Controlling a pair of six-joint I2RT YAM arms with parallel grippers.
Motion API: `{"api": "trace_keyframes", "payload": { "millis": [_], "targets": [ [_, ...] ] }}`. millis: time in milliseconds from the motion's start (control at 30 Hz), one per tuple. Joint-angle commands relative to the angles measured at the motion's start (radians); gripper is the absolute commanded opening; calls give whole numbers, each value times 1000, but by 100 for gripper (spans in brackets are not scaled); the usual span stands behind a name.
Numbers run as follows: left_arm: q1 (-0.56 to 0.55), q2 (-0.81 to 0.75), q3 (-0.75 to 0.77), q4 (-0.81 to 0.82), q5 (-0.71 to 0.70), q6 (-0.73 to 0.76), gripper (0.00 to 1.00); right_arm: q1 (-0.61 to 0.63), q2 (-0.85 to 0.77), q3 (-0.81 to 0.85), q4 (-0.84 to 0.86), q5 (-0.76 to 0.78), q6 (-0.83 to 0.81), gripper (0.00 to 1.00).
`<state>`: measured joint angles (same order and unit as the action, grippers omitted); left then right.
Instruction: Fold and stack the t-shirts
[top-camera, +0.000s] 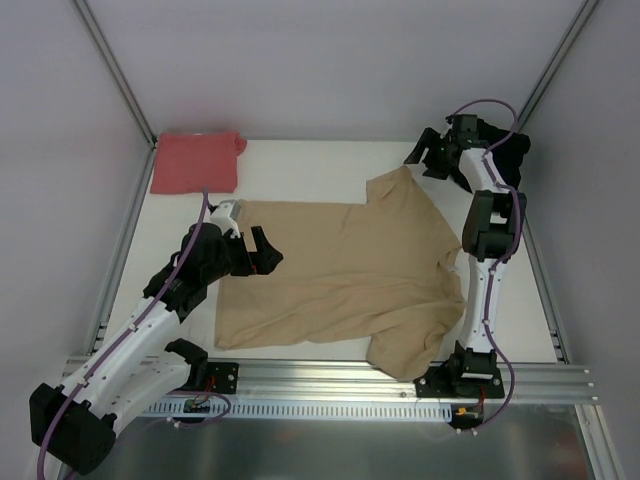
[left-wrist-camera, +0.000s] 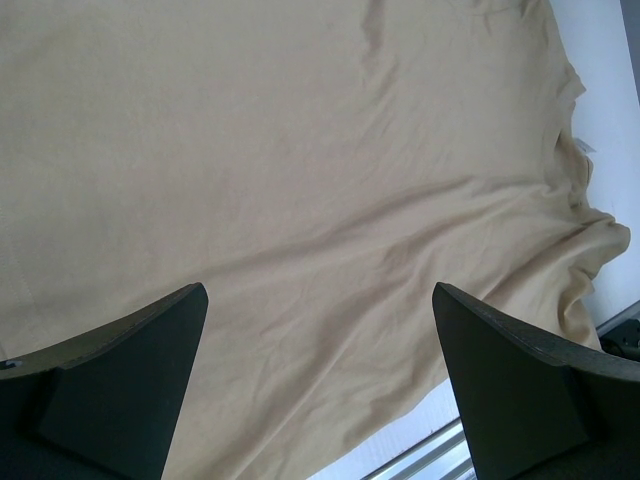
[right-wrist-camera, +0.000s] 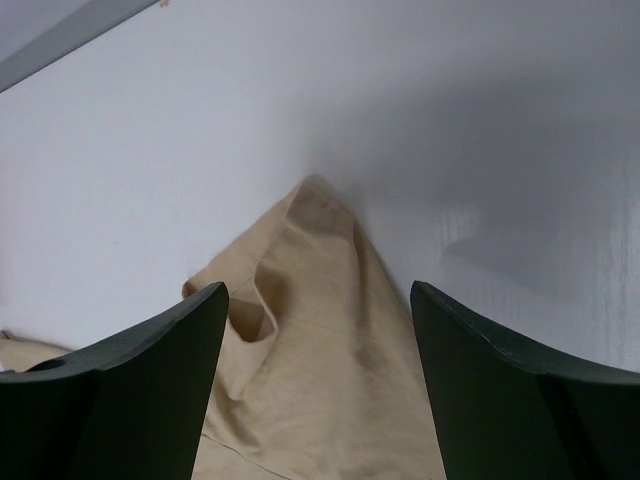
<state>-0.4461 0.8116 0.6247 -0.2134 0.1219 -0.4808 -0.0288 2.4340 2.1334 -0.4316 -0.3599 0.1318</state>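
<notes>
From above, a soft tan t-shirt (top-camera: 340, 275) lies spread flat and a bit wrinkly on the smooth white surface (top-camera: 300, 165). The left claw (top-camera: 265, 252) hangs over the shirt's edge. Its two black fingers are wide apart and hold nothing. The right claw (top-camera: 428, 160) sits just past a pointy sleeve tip, spread and empty too. A red t-shirt (top-camera: 196, 160), folded into a square, lies far beyond the left claw. I can count two shirts for sure.

The left wrist view shows creased tan cloth under the spread left claw (left-wrist-camera: 320, 290).

The right wrist view shows the sleeve tip below, between the fingers of the right claw (right-wrist-camera: 320, 290), not pinched.
</notes>
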Motion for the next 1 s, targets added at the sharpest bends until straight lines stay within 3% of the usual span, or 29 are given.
{"api": "trace_keyframes", "payload": {
  "millis": [0, 567, 667, 700, 833, 967],
  "targets": [
    [-8, -6, 13, 28, 15, 13, 99, 1, 3, -24, 11, -40, 22, 78],
    [-9, -9, 13, 19, 12, 18, 99, 3, 76, -9, 40, -74, 78, 71],
    [-9, -9, 13, 17, 10, 18, 99, 3, 92, -4, 56, -89, 101, 60],
    [-9, -9, 13, 17, 9, 19, 99, 3, 97, 0, 54, -90, 107, 48],
    [-8, -5, 17, 14, 7, 22, 99, 1, 97, 8, 54, -88, 109, 21],
    [-8, -6, 12, 14, 7, 24, 99, 1, 88, 3, 65, -71, 106, 6]
  ]
}}
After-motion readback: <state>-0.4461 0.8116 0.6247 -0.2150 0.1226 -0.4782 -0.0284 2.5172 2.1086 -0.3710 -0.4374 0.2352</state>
